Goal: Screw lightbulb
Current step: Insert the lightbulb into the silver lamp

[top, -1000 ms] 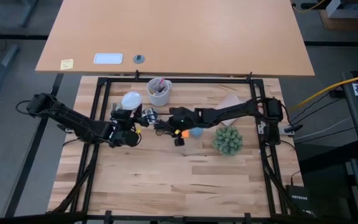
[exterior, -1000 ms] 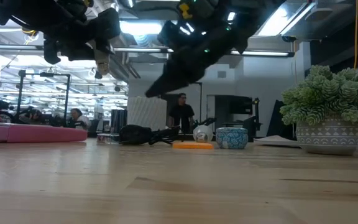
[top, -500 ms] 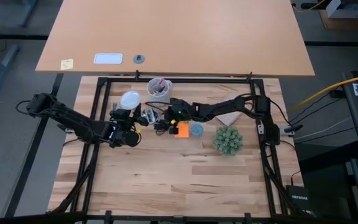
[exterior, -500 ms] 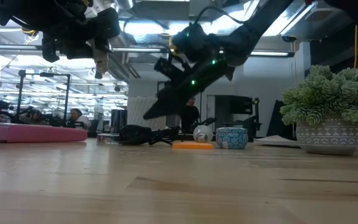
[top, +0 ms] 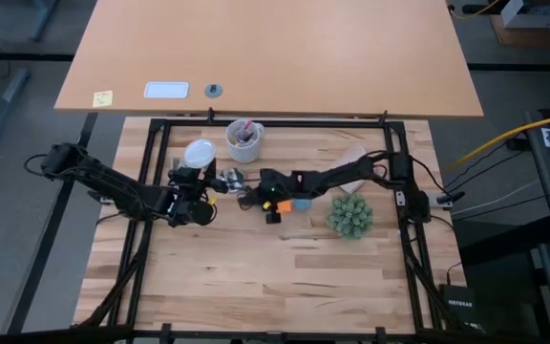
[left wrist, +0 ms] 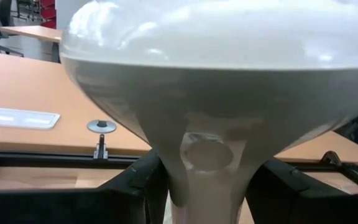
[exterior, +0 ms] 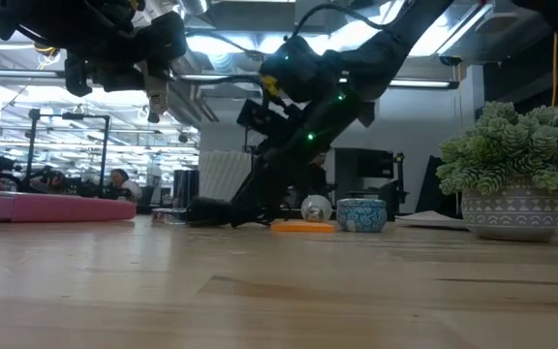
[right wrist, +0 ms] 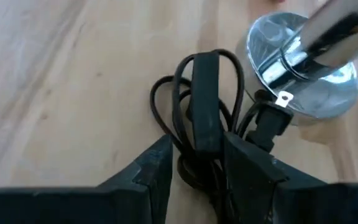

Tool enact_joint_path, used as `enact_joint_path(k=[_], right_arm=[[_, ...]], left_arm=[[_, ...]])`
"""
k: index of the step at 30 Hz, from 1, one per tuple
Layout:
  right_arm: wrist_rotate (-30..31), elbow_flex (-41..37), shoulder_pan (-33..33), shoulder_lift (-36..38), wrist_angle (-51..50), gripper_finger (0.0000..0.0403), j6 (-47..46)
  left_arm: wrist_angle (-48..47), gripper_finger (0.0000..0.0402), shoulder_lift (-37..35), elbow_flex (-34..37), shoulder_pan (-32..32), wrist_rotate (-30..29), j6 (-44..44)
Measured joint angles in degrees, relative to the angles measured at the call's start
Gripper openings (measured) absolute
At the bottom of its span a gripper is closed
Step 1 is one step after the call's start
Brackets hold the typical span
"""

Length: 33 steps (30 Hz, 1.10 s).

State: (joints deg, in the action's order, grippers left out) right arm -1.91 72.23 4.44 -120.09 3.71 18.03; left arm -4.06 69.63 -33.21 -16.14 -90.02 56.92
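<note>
Lightbulb (top: 200,153) first: it sits pinched by its narrow neck in the left gripper (top: 191,175), held up off the table on the left side of the work area, near the cup of pens (top: 243,140). From the left wrist view the white dome (left wrist: 216,56) fills almost everything, with the dark fingers (left wrist: 138,180) clamped on either side of the funnel-shaped neck. So picking up the bulb looks done.

What is left, I'd say, is nearly all of the real job. The shiny socket (right wrist: 303,62) lies on the wood with its black cord (right wrist: 197,124) coiled beside it, and bulb and socket are apart, nothing threaded yet. The right gripper (right wrist: 194,165) is down low over the cord bundle with its fingers spread to either side of it, not clearly gripping; the socket is just beyond.

The bulb's long axis runs roughly upright, dome pointing up and base down between the gripper's fingers. Its base faces down toward the table, so it would need carrying over the socket to line up.
</note>
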Motion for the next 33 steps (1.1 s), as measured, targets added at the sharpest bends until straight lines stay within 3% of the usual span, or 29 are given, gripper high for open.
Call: enact_joint_path(k=[10,19,27,33], right_arm=[[-0.3,0.1,-3.8,1.1,-5.5,0.0143,-0.3],[-1.1,-0.2,-4.1,6.6,-11.1,0.0143,-0.6],[6.3,-0.1,-3.6,12.6,-11.4,0.0143,0.7],[7.4,-0.1,0.9,20.6,-12.6,0.0143,2.6]], left_arm=[[0.0,0.0159,0.0,0.0,0.0,0.0,-1.7],[0.0,0.0159,0.0,0.0,0.0,0.0,-2.2],[0.0,0.0159,0.0,0.0,-0.6,0.0,-2.1],[0.0,0.0159,0.0,0.0,-1.9,0.0,-2.3]])
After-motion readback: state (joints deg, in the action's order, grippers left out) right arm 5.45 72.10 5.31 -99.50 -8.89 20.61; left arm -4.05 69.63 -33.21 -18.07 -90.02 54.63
